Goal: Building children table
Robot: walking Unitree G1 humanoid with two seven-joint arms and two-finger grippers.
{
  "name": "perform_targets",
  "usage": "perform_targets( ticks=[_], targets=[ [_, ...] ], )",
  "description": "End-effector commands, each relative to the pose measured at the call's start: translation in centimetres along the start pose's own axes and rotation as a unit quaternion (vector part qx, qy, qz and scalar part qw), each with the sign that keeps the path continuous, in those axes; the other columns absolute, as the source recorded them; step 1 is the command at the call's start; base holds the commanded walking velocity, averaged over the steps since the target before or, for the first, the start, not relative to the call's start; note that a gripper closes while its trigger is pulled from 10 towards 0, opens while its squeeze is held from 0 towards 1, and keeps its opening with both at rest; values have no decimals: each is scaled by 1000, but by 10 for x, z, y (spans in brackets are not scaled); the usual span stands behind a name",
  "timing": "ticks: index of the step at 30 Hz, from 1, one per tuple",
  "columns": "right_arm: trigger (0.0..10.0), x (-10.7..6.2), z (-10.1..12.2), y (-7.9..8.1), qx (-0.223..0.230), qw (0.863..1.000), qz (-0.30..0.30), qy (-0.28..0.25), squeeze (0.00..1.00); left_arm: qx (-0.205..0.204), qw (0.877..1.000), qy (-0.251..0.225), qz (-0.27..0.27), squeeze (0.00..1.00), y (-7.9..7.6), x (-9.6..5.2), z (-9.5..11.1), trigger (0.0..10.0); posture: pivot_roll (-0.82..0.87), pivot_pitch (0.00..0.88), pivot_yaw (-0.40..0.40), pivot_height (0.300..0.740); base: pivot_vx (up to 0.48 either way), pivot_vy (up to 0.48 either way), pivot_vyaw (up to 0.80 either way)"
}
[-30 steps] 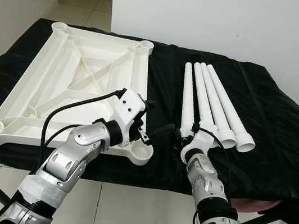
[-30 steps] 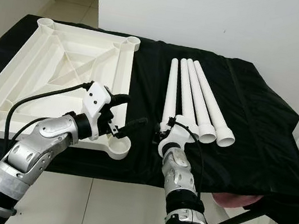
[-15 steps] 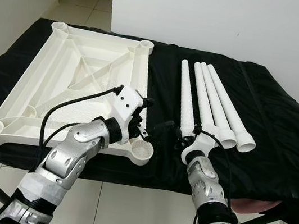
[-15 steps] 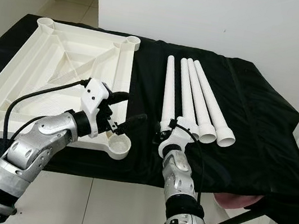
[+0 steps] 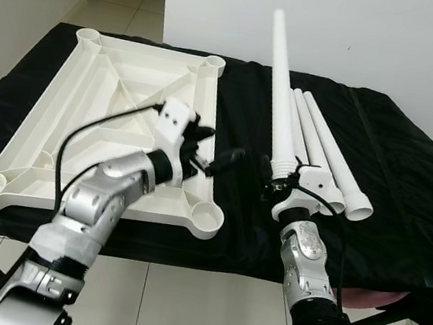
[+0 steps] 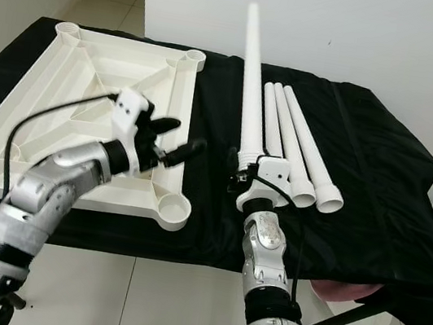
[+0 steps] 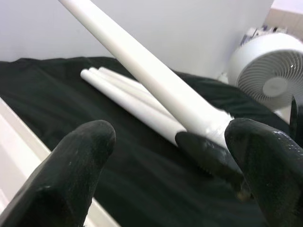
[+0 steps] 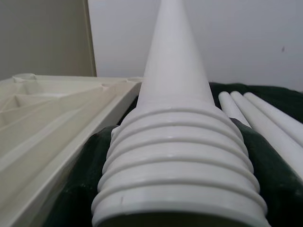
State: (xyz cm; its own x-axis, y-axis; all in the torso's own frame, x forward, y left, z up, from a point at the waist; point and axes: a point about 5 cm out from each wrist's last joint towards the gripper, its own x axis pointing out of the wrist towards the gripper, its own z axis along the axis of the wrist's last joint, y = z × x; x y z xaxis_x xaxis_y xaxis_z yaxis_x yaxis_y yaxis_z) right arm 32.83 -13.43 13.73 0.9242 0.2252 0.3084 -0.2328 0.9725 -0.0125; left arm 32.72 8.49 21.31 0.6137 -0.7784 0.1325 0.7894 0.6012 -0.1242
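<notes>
The white children's tabletop (image 5: 78,99) lies upside down on the black cloth, with a round socket at each corner. My right gripper (image 5: 281,179) is shut on the threaded end (image 8: 177,161) of one white table leg (image 5: 283,82). That leg stands steeply tilted, its thin tip pointing up and away toward the wall. Three more legs (image 5: 326,157) lie side by side on the cloth just right of it. My left gripper (image 5: 221,145) is open and hovers above the tabletop's right rim, its fingers (image 7: 75,165) pointing at the held leg (image 7: 156,85).
The front right corner socket (image 5: 206,220) sits below my left gripper. Black cloth (image 5: 408,201) covers the work table up to its front edge. A white wall stands close behind. A white fan (image 7: 271,75) stands off the table's right side.
My right gripper has lifted the leg from flat on the cloth to steeply tilted. My left gripper has risen from the front right socket and moved slightly toward the wall.
</notes>
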Motion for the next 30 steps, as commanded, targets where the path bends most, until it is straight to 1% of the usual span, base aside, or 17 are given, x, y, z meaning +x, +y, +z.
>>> perform_targets(
  ticks=[1, 2, 3, 4, 6, 8, 10, 11, 13, 14, 15, 16, 17, 18, 20, 22, 30],
  targets=[
    [10000, -1, 7, 2, -15, 999, 20, -27, 0, -34, 999, -3, 4, 0, 4, 2, 5, 10000, -41, 0, -40, 740, 0, 0, 0],
    [10000, -1, 9, 4, -27, 998, 36, -37, 0, -66, 998, -17, 7, 0, 8, 6, 14, 10000, -41, 0, -38, 740, 0, 0, 0],
    [10000, -1, 9, 4, -27, 998, 36, -37, 0, -66, 998, -17, 7, 0, 8, 6, 14, 10000, -41, 0, -38, 740, 0, 0, 0],
    [10000, -2, 10, 6, -32, 997, 50, -43, 0, -87, 996, -26, 6, 0, 11, 8, 21, 10000, -41, 0, -38, 740, 0, 0, 0],
    [10000, -3, 13, 11, -47, 995, 74, -56, 0, -119, 993, -25, 5, 0, 14, 14, 29, 10000, -45, 0, -34, 740, 0, 0, 0],
    [10000, -3, 14, 13, -52, 994, 80, -60, 0, -128, 992, -22, 6, 0, 15, 16, 31, 10000, -45, 0, -34, 740, 0, 0, 0],
    [10000, -3, 14, 13, -52, 994, 80, -60, 0, -128, 992, -22, 6, 0, 15, 16, 31, 10000, -45, 0, -34, 740, 0, 0, 0],
    [10000, -3, 15, 17, -60, 991, 96, -67, 0, -139, 990, -8, 13, 0, 17, 22, 29, 10000, -48, 0, -31, 740, 0, 0, 0],
    [10000, -3, 15, 17, -60, 991, 96, -67, 0, -139, 990, -8, 13, 0, 17, 22, 29, 10000, -48, 0, -31, 740, 0, 0, 0],
    [10000, -2, 16, 19, -68, 990, 107, -69, 0, -150, 989, 3, 7, 0, 14, 26, 28, 10000, -52, 0, -30, 740, 0, 0, 0],
    [10000, -2, 16, 19, -68, 990, 107, -69, 0, -150, 989, 3, 7, 0, 14, 26, 28, 10000, -52, 0, -30, 740, 0, 0, 0],
    [10000, -2, 17, 22, -73, 988, 116, -74, 0, -158, 987, 16, 0, 0, 11, 31, 28, 10000, -58, 0, -29, 740, 0, 0, 0],
    [10000, -1, 18, 23, -79, 986, 121, -77, 0, -158, 987, 25, -6, 0, 9, 35, 27, 10000, -58, 0, -29, 740, 0, 0, 0],
    [10000, -1, 18, 23, -79, 986, 121, -77, 0, -158, 987, 25, -6, 0, 9, 35, 27, 10000, -58, 0, -29, 740, 0, 0, 0],
    [10000, 0, 20, 25, -87, 984, 131, -83, 0, -157, 987, 36, -9, 0, 8, 40, 27, 10000, -64, 0, -25, 740, 0, 0, 0],
    [10000, 2, 22, 29, -97, 980, 146, -91, 0, -165, 985, 49, -13, 0, 5, 46, 26, 10000, -70, 0, -21, 740, 0, 0, 0],
    [10000, 2, 24, 35, -110, 975, 165, -102, 0, -168, 983, 67, -18, 0, 4, 54, 25, 10000, -80, 0, -11, 740, 0, 0, 0]
  ],
)
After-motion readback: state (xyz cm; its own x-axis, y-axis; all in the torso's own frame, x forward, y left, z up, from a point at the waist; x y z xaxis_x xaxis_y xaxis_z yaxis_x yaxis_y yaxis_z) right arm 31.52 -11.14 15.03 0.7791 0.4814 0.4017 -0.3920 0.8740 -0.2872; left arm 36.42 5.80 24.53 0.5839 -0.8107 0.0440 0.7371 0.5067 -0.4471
